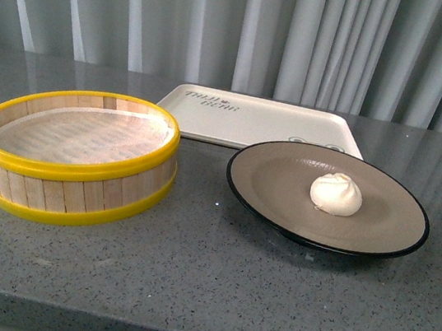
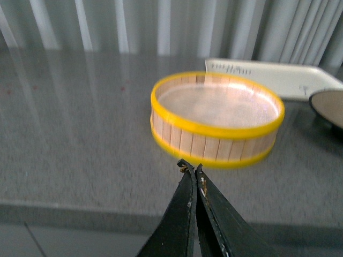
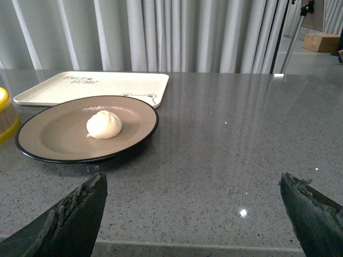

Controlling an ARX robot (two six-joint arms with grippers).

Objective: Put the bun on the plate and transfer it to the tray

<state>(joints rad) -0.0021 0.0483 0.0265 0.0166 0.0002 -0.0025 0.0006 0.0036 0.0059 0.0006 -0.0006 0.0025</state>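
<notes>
The white pleated bun lies on the tan plate with the black rim, right of centre on the grey counter. Behind it rests the cream tray with dark lettering. Neither arm shows in the front view. My left gripper is shut with nothing in it, hanging near the counter's front edge, short of the wooden basket. My right gripper stands wide open and empty over bare counter, to the right of the plate. A sliver of the plate and the tray show in the left wrist view.
A round wooden basket with yellow rims stands left of the plate, lined with white paper. Grey curtains hang behind the counter. The counter's front edge runs close below both grippers. A tripod and a box stand far off to the right.
</notes>
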